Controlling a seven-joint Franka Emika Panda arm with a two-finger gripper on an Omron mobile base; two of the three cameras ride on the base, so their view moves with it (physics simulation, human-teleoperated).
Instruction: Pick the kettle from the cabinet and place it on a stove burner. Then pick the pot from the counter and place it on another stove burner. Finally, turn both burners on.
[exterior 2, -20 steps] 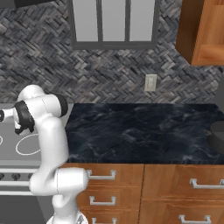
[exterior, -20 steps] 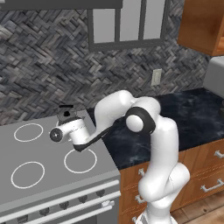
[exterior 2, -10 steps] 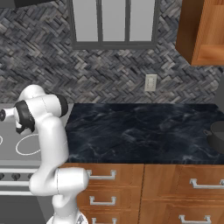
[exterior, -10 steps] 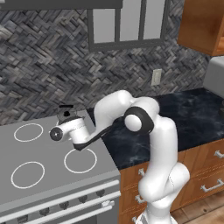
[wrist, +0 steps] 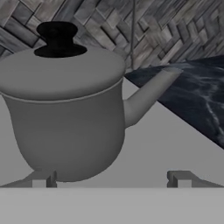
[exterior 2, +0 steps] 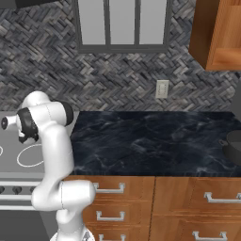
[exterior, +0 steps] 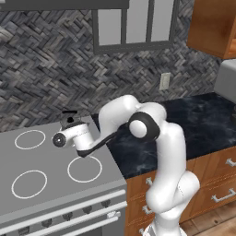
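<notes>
The kettle [wrist: 65, 105] stands upright on the flat grey cooktop [exterior: 41, 198], at its far right corner, over the far right burner ring and close to the herringbone tiled wall [exterior: 41, 69]. In the hand view it sits close in front of the camera, its black lid knob [wrist: 59, 37] on top and its short spout [wrist: 151, 94] pointing right toward the black marble tabletop [exterior 2: 150, 143]. The jaws stand wide apart and hold nothing: the two finger tips [wrist: 43, 178] show low in that view, one under the kettle's left side and one well to its right, with the kettle's body apart from both. In the left base view the arm's hand [exterior: 73, 137] hangs low over the cooktop just on the near side of the kettle, whose knob and handle top peek above it. Three other burner rings are bare, among them the near right ring [exterior: 85, 169] below the hand. The pot [exterior 2: 233, 146] rests on the tabletop at the far right edge of the right base view, well apart from the cooktop. The wooden cabinet [exterior 2: 219, 33] hangs on the wall above that end, and brown drawers [exterior 2: 188, 207] with silver handles run beneath the tabletop.
</notes>
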